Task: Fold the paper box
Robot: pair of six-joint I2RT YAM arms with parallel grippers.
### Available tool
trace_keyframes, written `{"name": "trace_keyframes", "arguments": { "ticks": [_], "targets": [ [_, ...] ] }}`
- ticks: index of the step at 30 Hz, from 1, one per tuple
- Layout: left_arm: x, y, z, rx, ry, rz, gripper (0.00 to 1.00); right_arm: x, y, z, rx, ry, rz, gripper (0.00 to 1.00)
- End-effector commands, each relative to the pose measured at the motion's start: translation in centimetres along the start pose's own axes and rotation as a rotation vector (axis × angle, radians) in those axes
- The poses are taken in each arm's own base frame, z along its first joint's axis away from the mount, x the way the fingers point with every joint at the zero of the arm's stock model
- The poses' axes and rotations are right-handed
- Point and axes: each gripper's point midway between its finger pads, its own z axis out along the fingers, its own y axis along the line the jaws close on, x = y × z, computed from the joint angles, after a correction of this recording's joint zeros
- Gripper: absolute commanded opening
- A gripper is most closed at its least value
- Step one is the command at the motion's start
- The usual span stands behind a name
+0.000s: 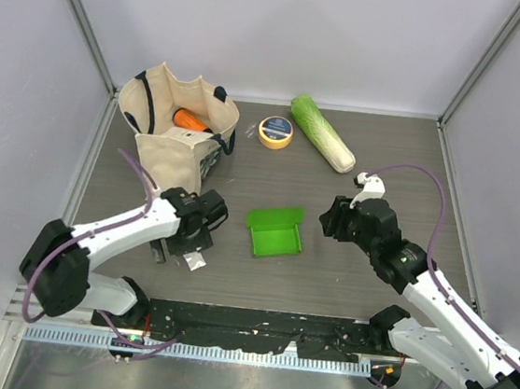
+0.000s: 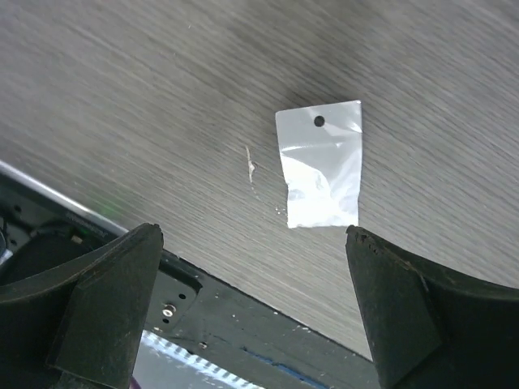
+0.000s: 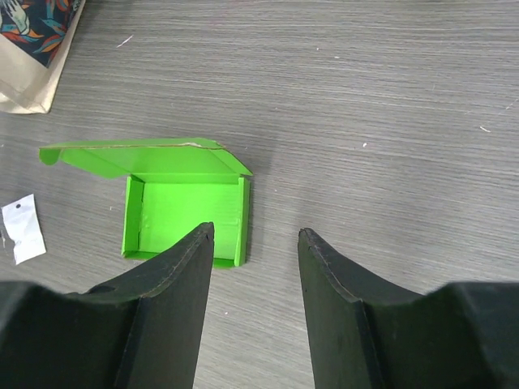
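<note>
Both your left gripper (image 2: 253,233) and right gripper (image 3: 255,229) hang open, empty; an unbraced push could skid the paper box (image 3: 186,209).

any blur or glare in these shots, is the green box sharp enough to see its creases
Top external: even light, soft shadows, the paper box clear. Right wrist: sharp, its creases crisp, no glare. Left wrist: the table grain smears at upper left; the small clear plastic bag shows white glare.
</note>
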Motion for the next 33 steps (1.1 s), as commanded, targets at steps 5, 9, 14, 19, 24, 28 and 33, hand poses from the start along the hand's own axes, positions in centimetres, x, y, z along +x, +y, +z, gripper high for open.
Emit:
{"name": "trace_keyframes", "arguments": {
  "ticks": [5,9,14,19,24,28,33],
  "targets": [
    [1.0,-3.1,2.9,-0.073,0.081,-0.148,1.0,-1.4,0.9,-3.1,-0.048,-0.043,0.082,0.51],
    [3.1,-4.2,5.1,-0.064,0.158,-0.168,0.71,-1.2,1.1,-4.6,-0.076,-0.065,0.146,0.51],
    [4.5,-2.7,6.8,-0.102,0.162,-0.225,0.55,-0.9,0.7,-5.3,-0.059,-0.045,0.158,0.51],
    [3.9,-1.8,6.3,-0.105,0.129,-0.237,0.26,-1.1,0.8,-5.4,-0.054,-0.036,0.149,0.51],
    [1.6,-1.9,3.6,-0.02,0.037,-0.167,0.13,-0.7,0.9,-4.6,-0.056,-0.024,0.146,0.51],
    [1.7,-8.4,-1.3,0.381,-0.01,0.046,0.06,-0.4,0.8,-4.0,-0.053,-0.021,0.137,0.51],
    [2.9,-15.7,-8.3,0.773,-0.116,0.243,0.11,-0.7,0.9,-3.5,-0.048,-0.022,0.12,0.51]
  ]
}}
